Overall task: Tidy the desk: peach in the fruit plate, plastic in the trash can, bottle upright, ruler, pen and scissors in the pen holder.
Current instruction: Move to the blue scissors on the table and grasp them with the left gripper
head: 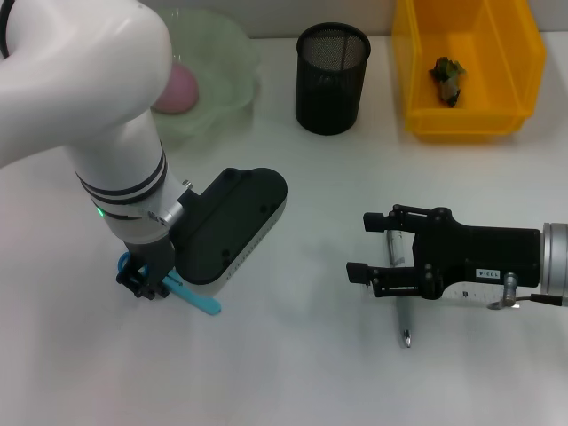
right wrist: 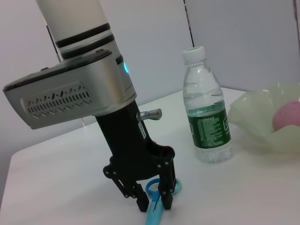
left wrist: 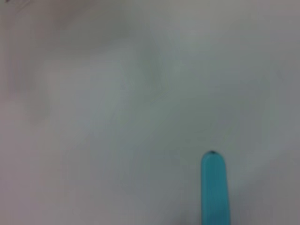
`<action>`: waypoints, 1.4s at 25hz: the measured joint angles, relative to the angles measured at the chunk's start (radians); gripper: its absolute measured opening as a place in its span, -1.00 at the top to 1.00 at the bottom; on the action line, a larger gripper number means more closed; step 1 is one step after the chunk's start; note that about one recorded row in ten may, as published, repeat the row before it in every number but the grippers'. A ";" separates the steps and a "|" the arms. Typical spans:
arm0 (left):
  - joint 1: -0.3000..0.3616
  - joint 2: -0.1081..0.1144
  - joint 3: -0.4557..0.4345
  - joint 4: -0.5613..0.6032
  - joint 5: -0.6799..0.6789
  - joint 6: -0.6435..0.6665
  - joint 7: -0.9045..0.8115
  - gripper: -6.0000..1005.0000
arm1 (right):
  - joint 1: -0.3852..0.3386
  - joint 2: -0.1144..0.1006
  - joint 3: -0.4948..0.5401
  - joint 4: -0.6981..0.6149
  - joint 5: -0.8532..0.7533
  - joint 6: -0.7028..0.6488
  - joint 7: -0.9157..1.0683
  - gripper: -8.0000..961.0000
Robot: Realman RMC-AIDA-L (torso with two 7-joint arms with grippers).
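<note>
The desk [head: 293,373], a plain white tabletop, is carrying everything. The fruit plate [head: 232,53] is sitting at eleven o'clock, the pen holder [head: 331,80] at twelve, and the trash can [head: 515,53] at one o'clock. The scissors [head: 197,299] are lying toward eight o'clock, their cyan blade cover pointing toward the near edge. The pen [head: 401,311] is resting at about four o'clock, with the ruler [head: 466,293] lying just beside it. The bottle [right wrist: 206,115] is standing upright near the fruit plate.

counted on the desk [head: 293,373]: one peach [head: 177,87], one fruit plate [head: 226,67], one pen holder [head: 331,78], one trash can [head: 468,67], one bottle [right wrist: 206,112], one scissors [head: 191,295], one pen [head: 402,315], two grippers.
</note>
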 joint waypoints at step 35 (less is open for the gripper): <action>-0.017 0.000 0.012 -0.023 -0.006 -0.011 0.001 0.54 | -0.001 -0.001 0.005 0.000 -0.001 0.000 -0.013 -0.73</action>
